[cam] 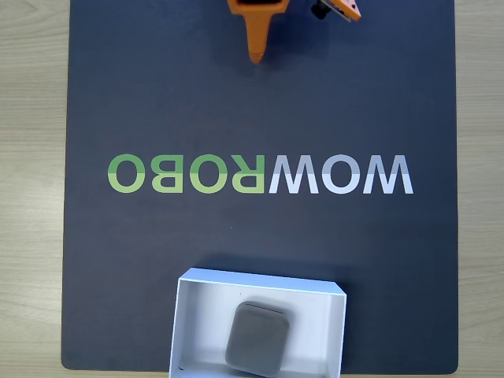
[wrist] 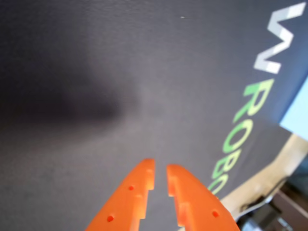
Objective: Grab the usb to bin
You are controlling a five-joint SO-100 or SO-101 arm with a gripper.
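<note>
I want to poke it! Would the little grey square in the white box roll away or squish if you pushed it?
Probably neither. The grey square looks flat with rounded corners, so it would likely slide, not roll. Its matte surface suggests it's not very slippery. The thin walls of the white box would likely stop it.

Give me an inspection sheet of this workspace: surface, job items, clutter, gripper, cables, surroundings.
Surface: dark mat with upside-down WOWROBO lettering, on a light wooden table.
Job's things: usb lies inside the bin, at the mat's bottom edge in the fixed view.
Clutter: nothing seen.
Gripper: orange gripper above bare mat, holding nothing, fingers a narrow gap apart; far from the bin.
Cables: a pale cable past the table edge in the wrist view, blurred.
Surroundings: dark blurred shapes beyond the table edge, unidentifiable.
</note>
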